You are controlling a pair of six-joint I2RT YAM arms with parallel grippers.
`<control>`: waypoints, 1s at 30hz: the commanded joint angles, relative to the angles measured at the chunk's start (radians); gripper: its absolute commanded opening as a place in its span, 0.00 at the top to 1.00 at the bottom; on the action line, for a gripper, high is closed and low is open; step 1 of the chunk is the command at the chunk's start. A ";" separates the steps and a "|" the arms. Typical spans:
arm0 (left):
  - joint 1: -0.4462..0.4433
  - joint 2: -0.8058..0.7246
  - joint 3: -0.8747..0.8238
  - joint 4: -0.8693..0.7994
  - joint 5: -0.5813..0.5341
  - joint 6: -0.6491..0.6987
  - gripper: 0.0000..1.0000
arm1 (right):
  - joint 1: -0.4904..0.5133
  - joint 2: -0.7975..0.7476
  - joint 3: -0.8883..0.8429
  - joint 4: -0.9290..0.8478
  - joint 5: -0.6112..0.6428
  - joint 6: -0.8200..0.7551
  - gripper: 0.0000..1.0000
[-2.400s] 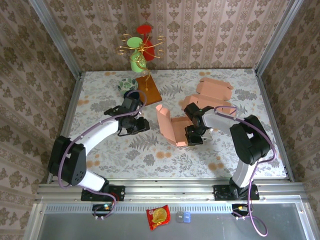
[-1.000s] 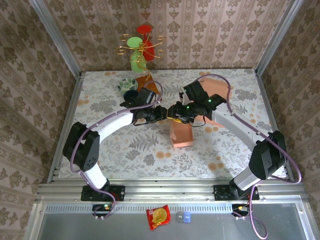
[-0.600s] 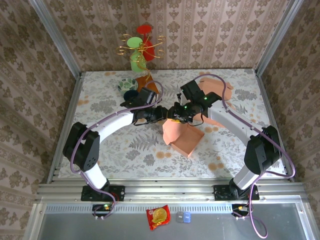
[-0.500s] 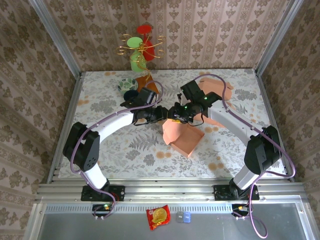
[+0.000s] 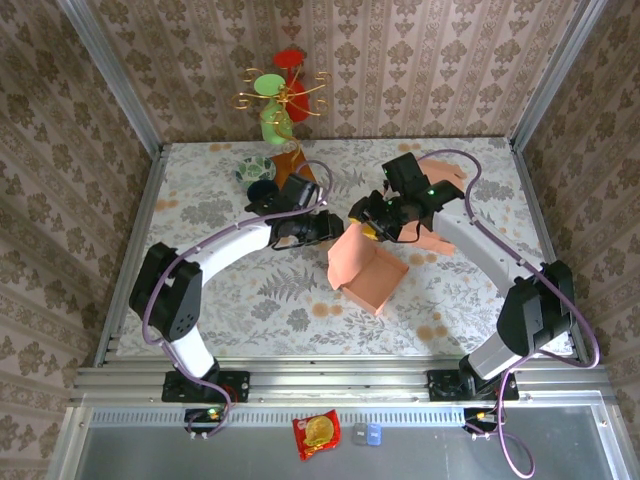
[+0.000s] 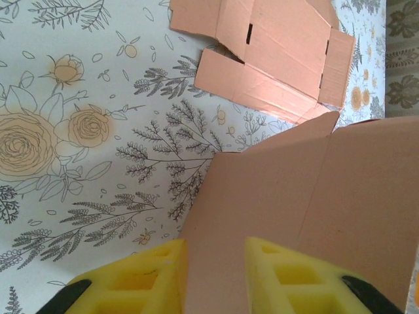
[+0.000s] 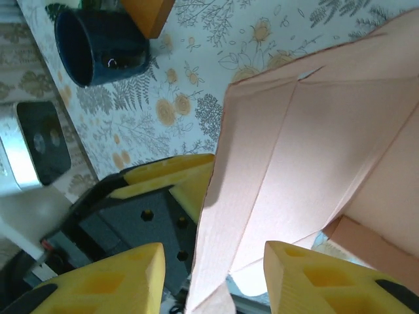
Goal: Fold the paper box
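Bright, even light; soft shadows

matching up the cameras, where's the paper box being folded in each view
top external: paper box at the table's centre, partly folded, between the two arms.
left wrist: paper box at lower right, one wall running down into the left pincer.
right wrist: paper box across the right half, its near edge between the fingers of the right pincer.
shared landmark: floral table cover, to the box's left in all three.

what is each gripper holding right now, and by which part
The left gripper holds nothing yet, still closing on the paper box at the edge of its raised panel; the right gripper straddles that panel, open.
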 commanded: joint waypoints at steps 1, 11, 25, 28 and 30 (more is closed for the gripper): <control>-0.011 0.014 0.035 -0.028 0.015 0.013 0.72 | 0.002 0.015 0.000 0.013 0.015 0.184 0.55; -0.032 0.017 0.053 -0.037 0.015 0.020 0.76 | -0.010 0.069 0.055 -0.094 0.062 0.223 0.59; -0.047 -0.022 0.118 -0.158 -0.096 0.123 0.62 | -0.032 -0.009 -0.048 -0.075 0.123 0.288 0.96; -0.032 -0.059 0.128 -0.197 -0.140 0.151 0.53 | -0.034 -0.068 -0.093 -0.058 0.163 0.359 1.00; -0.020 -0.091 0.129 -0.220 -0.166 0.172 0.49 | -0.034 -0.113 -0.127 -0.037 0.198 0.434 1.00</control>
